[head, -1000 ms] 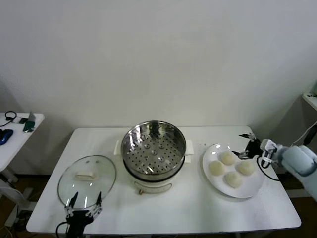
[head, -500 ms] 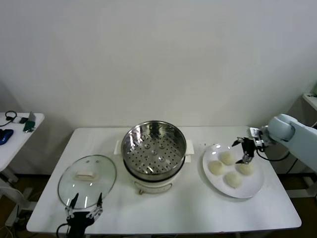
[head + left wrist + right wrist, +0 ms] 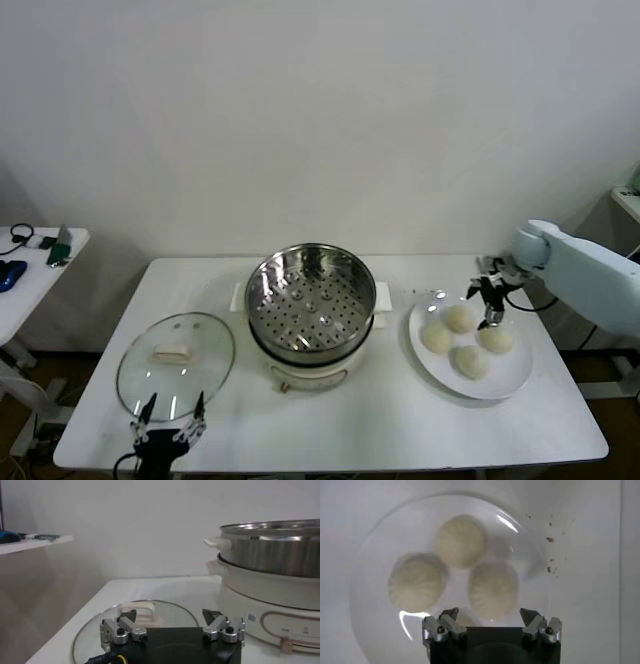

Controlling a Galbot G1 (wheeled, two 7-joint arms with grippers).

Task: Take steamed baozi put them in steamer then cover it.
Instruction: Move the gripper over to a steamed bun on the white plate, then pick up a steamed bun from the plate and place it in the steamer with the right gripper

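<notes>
We are seeing the right gripper [image 3: 487, 301] hanging spread wide, grasping nothing, above four steamed baozi [image 3: 461, 541] on the plate [image 3: 500, 382]; only its wrist view is showing their pleats. The left gripper [image 3: 167, 421], likewise spread, is idling beside the cover [image 3: 176, 362].

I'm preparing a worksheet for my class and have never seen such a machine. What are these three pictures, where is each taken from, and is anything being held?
It is a two-armed robot. One camera sits on its head, looking down at a white table; one sits on each wrist. On the table: a glass lid, a steel steamer on a cream pot, and a white plate with four buns. The right gripper hangs open above the buns, holding nothing. The left gripper waits open at the lid's near edge, also empty.
</notes>
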